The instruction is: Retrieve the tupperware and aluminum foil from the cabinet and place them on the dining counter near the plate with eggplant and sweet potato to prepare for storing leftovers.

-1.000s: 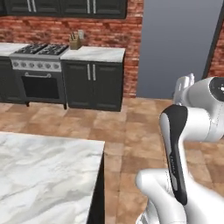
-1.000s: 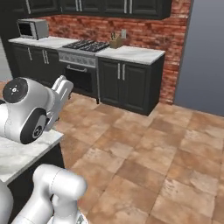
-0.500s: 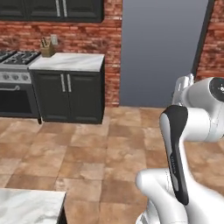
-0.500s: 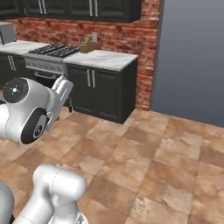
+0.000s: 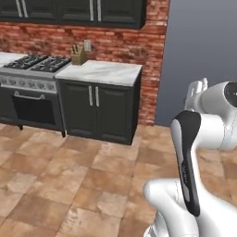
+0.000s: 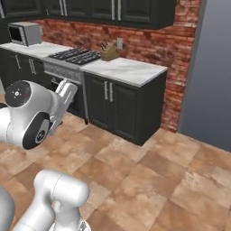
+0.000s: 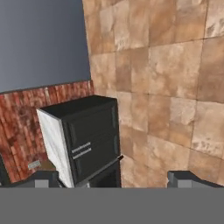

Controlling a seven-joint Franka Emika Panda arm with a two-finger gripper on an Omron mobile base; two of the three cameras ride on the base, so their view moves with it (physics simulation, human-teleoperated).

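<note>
This is a home kitchen. A gas stove [image 5: 33, 65] with dark burner grates and a row of knobs sits over an oven door [image 5: 34, 109] with a bar handle. Beside it stands a dark floor cabinet [image 5: 99, 111] with silver bar handles, topped by a veined marble bench [image 5: 102, 71] carrying a wooden knife block [image 5: 77, 54]. Dark wall cabinets [image 5: 74, 11] hang above against a red brick backsplash [image 5: 115, 44] with an outlet [image 5: 87, 45]. A microwave [image 6: 26, 34] rests on the far worktop. Terracotta tiles [image 6: 149, 180] cover the floor, and a plain grey wall [image 6: 212, 72] rises to the right.
</note>
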